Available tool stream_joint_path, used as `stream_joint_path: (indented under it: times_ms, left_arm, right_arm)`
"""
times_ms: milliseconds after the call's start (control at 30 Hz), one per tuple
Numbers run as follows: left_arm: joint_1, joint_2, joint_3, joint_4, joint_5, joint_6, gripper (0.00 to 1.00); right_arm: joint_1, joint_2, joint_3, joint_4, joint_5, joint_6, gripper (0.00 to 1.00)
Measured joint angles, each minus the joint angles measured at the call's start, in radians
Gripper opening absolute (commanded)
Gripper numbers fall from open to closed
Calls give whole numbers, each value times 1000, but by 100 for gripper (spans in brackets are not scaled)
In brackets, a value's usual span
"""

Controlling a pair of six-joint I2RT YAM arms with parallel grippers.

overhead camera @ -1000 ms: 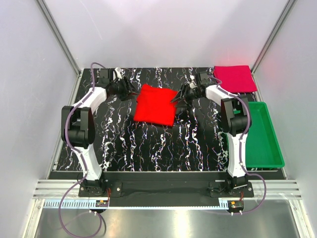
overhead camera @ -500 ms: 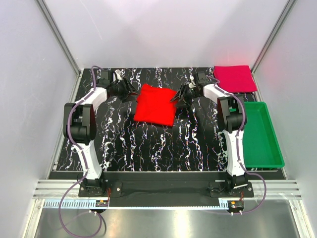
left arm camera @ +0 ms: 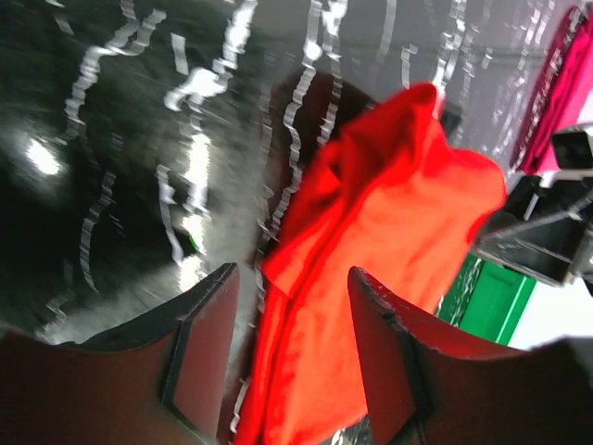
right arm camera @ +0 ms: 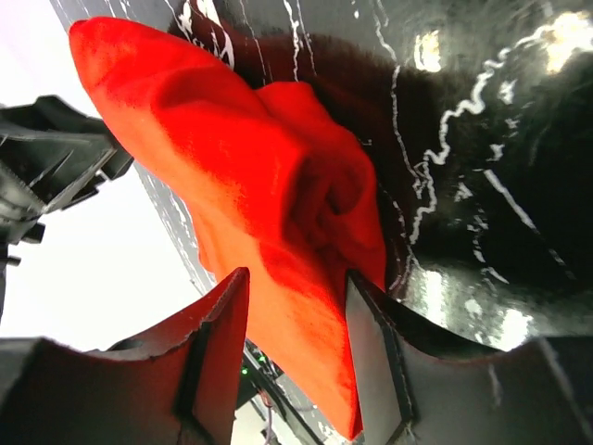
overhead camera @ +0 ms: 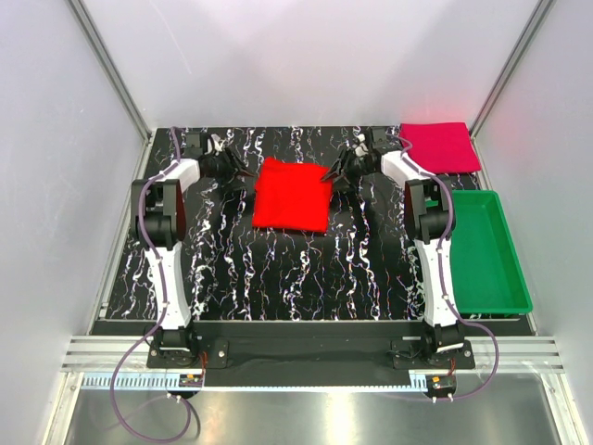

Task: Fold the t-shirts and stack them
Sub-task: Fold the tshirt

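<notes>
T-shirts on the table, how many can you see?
2. The bright red t-shirt lies at the far middle of the table; the crimson t-shirt lies folded in its far right corner. None appears hidden.

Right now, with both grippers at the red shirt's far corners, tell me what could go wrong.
The red shirt is bunched in thick folds at both corners, so the left gripper or right gripper may pinch only the top layer and undo the fold.
If one side catches and the other misses, the shirt could drag askew rather than stack neatly on the pink shirt.
</notes>
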Motion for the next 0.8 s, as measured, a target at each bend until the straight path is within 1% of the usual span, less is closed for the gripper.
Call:
stream_joint_path:
  times_ms: [133,367,567,700,800]
  left_arm:
    - [2,20,7,-17,0,-6,58]
    - [-10,19,8,-29,3,13,58]
    - [-20,19,24,-31,12,12,58]
    - [-29,21,68,-19,15,-9,57]
    - [-36,33,118,31,16,-42,56]
  right_arm:
    - [-9,0,-3,-24,-1,-24,56]
    - [-13,-27,-60,-40,-7,-66,56]
    - [-18,-33,-68,-53,-9,-90,56]
    - [-24,-32,-52,-66,-5,-101,56]
    - [-29,-27,2,-80,-2,-103,54]
